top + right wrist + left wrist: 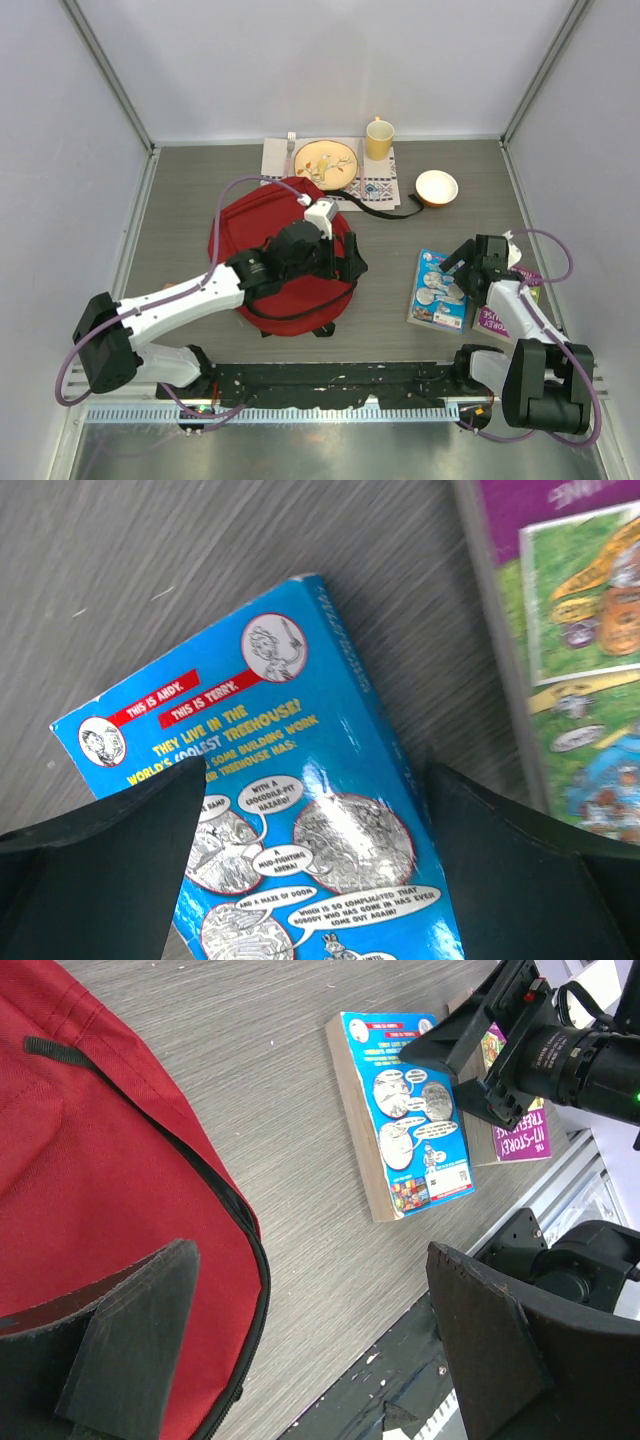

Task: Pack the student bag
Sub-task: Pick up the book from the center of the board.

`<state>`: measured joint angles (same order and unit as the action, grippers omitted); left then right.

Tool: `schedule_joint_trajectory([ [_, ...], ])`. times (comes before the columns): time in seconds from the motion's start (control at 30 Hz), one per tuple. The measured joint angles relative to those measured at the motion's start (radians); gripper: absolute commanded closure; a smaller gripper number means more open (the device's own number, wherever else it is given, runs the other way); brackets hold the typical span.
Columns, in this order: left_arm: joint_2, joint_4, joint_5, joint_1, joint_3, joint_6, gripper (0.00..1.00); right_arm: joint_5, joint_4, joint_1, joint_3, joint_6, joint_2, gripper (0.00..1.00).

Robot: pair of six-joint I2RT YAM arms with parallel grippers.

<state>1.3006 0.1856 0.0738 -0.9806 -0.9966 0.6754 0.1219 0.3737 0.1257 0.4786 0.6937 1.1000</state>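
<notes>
The right tool is open, one finger over the blue book's cover, the other just past its right edge, and nothing between them. It hangs close above the cover, which reads as lining up to pinch that book across its width. The left tool is also spread wide and holds nothing. It hovers over the right-hand part of the bag, one finger above the red fabric and the other out past the zip edge. From there it could hold the bag down or work at the zip. I judge that to be its purpose, since no opening shows in any view and a book cannot go in until there is one.

The bag lies flat on the surface, left of centre. The blue book lies just right of it, with the purple book just beside that. Both lie flat, within the right arm's reach. At the far edge a mat carries a plate, a fork and a cup. A bowl stands near its right end. This setting sits apart from the packing.

Count: two tools, one bag, two books, one mat, one plate, one fork, one cup, one bowl
</notes>
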Motion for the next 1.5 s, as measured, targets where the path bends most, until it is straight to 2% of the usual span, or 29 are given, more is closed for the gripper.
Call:
schedule_joint_trajectory([
  [0.23,0.069,-0.025,0.0,0.0,-0.011,0.018,0.0,-0.148,-0.066,0.001,-0.032,-0.018,-0.033,0.05],
  [0.47,0.299,-0.076,-0.043,-0.003,-0.117,0.082,0.07,-0.277,-0.089,0.001,-0.071,-0.013,-0.08,0.07],
  [0.6,0.436,-0.093,-0.075,-0.023,-0.177,0.125,0.07,-0.331,-0.085,0.001,-0.096,-0.006,-0.12,0.07],
  [0.87,0.605,-0.123,-0.122,-0.079,-0.251,0.187,0.13,-0.397,-0.073,0.001,-0.12,0.002,-0.156,0.1],
  [1.0,0.665,-0.159,-0.17,-0.084,-0.259,0.212,0.19,-0.42,-0.078,0.001,-0.133,0.013,-0.166,0.12],
  [1.13,0.688,-0.174,-0.188,-0.08,-0.259,0.227,0.36,-0.425,-0.085,0.001,-0.139,0.018,-0.171,0.13],
  [1.4,0.688,-0.16,-0.191,-0.071,-0.262,0.225,0.46,-0.432,-0.112,0.003,-0.152,0.02,-0.175,0.14],
  [1.5,0.688,-0.124,-0.201,-0.071,-0.29,0.204,0.56,-0.438,-0.134,0.006,-0.167,0.023,-0.187,0.15],
])
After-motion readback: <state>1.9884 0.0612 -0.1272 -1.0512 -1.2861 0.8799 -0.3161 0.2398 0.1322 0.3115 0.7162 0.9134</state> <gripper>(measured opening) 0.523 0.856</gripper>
